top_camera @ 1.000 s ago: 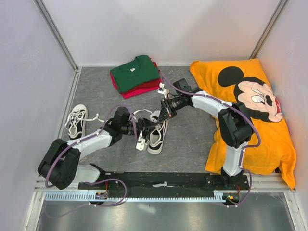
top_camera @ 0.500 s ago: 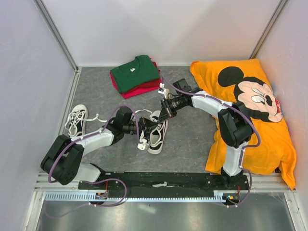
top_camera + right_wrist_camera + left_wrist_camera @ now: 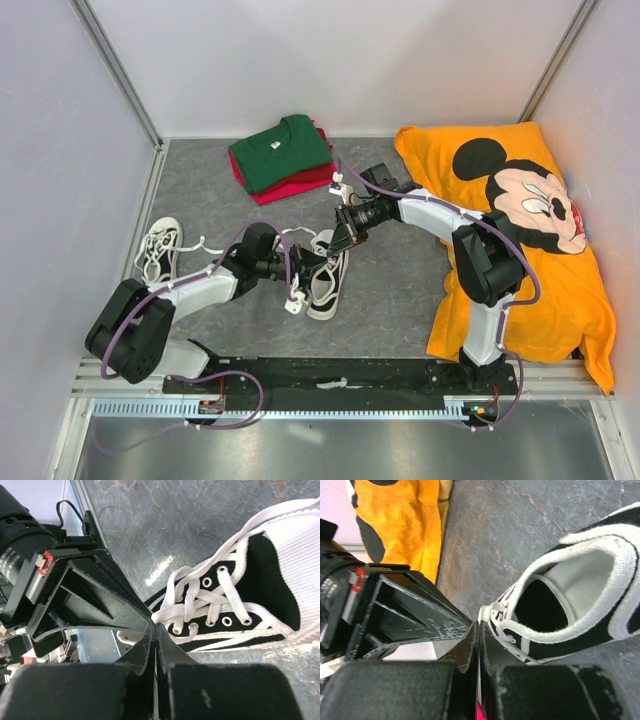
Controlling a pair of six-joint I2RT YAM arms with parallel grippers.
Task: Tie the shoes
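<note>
One white sneaker [image 3: 325, 287] with dark trim lies mid-table, toe toward the back. Both grippers meet over its laces. My left gripper [image 3: 310, 262] comes in from the left; in the left wrist view [image 3: 478, 626] its jaws are pressed together at a white lace [image 3: 489, 613] by the shoe's [image 3: 580, 580] top eyelets. My right gripper [image 3: 336, 243] comes in from the back right; in the right wrist view [image 3: 155, 625] its jaws are shut on a lace strand [image 3: 172, 614] of the shoe [image 3: 280, 545]. The second sneaker [image 3: 158, 250] lies at the far left, laces loose.
Folded green and red shirts [image 3: 285, 155] lie at the back centre. An orange Mickey Mouse cloth [image 3: 520, 215] covers the right side. White walls enclose the table on three sides and a metal rail [image 3: 340, 405] runs along the front.
My left arm has shifted a little to the right toward the middle shoe. My left gripper has closed at its laces; my right stays shut there. The shoes have not moved.
</note>
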